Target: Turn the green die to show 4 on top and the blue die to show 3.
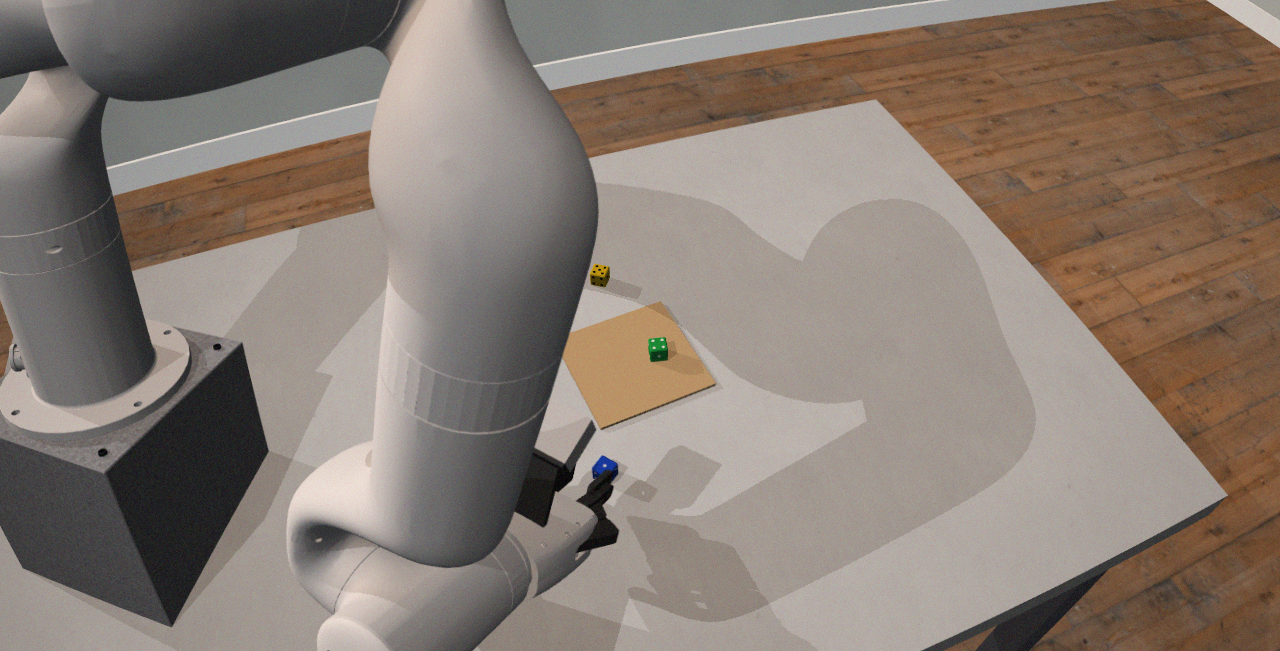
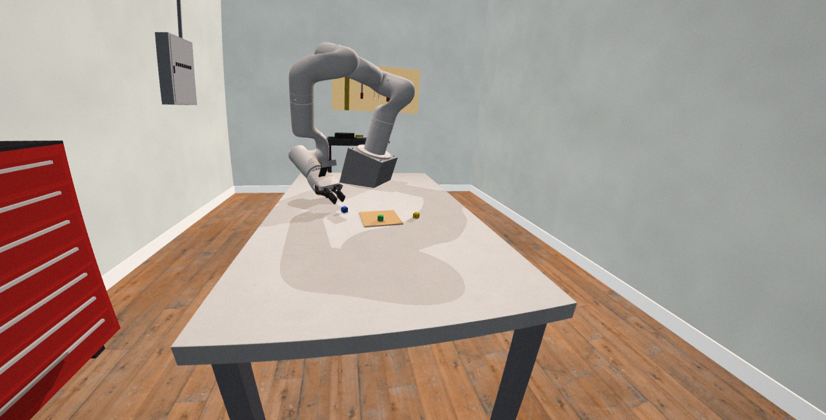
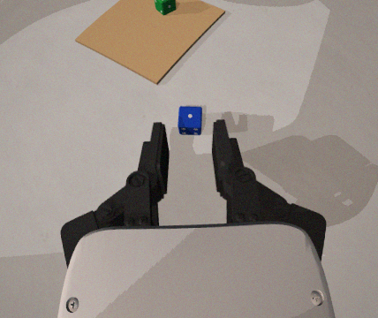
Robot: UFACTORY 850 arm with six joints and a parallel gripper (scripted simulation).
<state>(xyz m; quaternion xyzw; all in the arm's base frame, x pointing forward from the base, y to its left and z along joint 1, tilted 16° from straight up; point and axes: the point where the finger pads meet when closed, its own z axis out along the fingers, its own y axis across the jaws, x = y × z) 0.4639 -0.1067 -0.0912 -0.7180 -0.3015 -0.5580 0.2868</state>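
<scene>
The blue die (image 1: 605, 467) (image 2: 344, 210) (image 3: 190, 120) lies on the table off the mat, with 1 on top. In the wrist view a 4 shows on its side toward the gripper. My gripper (image 1: 592, 454) (image 2: 339, 200) (image 3: 189, 136) is open and tilted. Its fingertips stand just short of the blue die, with nothing between them. The green die (image 1: 657, 349) (image 2: 379, 218) (image 3: 165, 6) lies flat on the mat (image 1: 617, 401) (image 2: 369, 222) (image 3: 140, 66) with 4 on top. The mat lies flat. The yellow die (image 1: 599, 274) (image 2: 415, 215) lies on the table beyond the mat, with 5 on top.
The arm's grey base block (image 1: 179, 504) (image 2: 368, 168) stands at the robot's end of the table (image 1: 1029, 504) (image 2: 369, 325). In the top view the forearm only reaches the mat's left edge. A red cabinet (image 2: 40, 244) stands beside the table.
</scene>
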